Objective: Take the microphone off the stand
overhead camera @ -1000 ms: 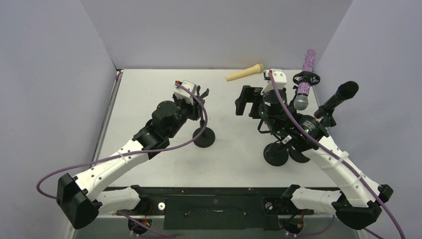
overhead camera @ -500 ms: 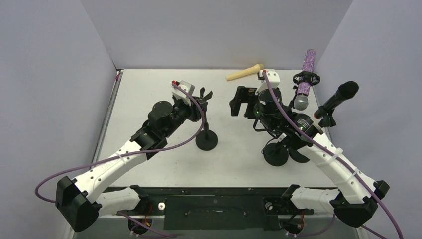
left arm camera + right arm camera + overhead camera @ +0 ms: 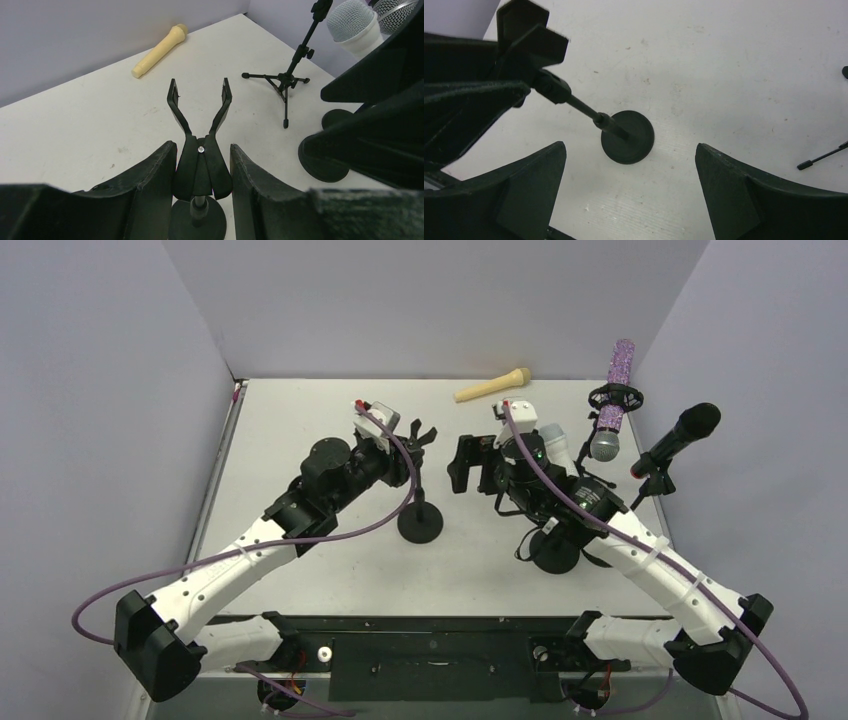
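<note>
**Right arm swings in toward an empty stand**

On my left, the left claw (image 3: 202, 155) is clamped on the clip at the top of the stand (image 3: 420, 524). The clip's fork holds nothing. In the past second this arm has carried the stand a little to the right and toward me, and its base has slid along the table (image 3: 300, 440).

The bigger change is the right arm. It has swung left, away from the cluster of microphones, and the right claw (image 3: 630, 152) now hangs spread wide and empty, looking down on the held stand's base. That move uncovered a white microphone (image 3: 556, 445) that the arm had been hiding.

I count four microphones:
- a cream microphone (image 3: 492, 387) lying loose at the far edge, well apart from both claws
- the white one
- a purple glitter microphone (image 3: 618, 380)
- a black microphone (image 3: 688, 427) at far right

The last three are all mounted.

I count four stands:
- the one I hold
- a tripod (image 3: 284, 82)
- two more on round bases (image 3: 324, 167)

With one clip bare and one microphone loose, I judge the cream one to be the microphone taken out, so the removal looks done.
</note>
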`<state>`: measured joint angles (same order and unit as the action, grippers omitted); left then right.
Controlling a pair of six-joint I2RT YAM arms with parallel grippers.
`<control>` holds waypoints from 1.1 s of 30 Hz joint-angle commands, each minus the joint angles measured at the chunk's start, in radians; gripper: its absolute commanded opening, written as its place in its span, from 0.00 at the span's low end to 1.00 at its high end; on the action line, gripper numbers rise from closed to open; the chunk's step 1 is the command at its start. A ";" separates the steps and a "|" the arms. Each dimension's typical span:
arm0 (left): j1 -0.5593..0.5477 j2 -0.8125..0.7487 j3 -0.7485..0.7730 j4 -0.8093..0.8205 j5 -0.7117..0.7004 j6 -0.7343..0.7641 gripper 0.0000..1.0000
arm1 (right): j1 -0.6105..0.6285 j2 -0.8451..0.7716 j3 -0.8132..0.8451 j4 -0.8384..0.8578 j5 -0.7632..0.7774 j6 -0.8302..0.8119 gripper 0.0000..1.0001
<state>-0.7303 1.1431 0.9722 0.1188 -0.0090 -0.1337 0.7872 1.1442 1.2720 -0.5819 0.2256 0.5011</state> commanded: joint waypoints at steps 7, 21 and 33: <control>0.034 0.011 0.341 -0.277 -0.044 -0.096 0.00 | 0.134 -0.068 -0.179 0.233 -0.046 -0.140 0.97; 0.076 0.001 0.480 -0.426 0.008 -0.252 0.00 | 0.180 0.039 -0.214 0.420 -0.158 -0.190 0.92; 0.092 0.008 0.517 -0.432 0.072 -0.318 0.00 | 0.189 0.154 -0.200 0.497 -0.108 -0.208 0.81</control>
<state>-0.6506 1.1709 1.4052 -0.3965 0.0326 -0.3939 0.9649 1.2705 1.0439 -0.1814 0.0937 0.3054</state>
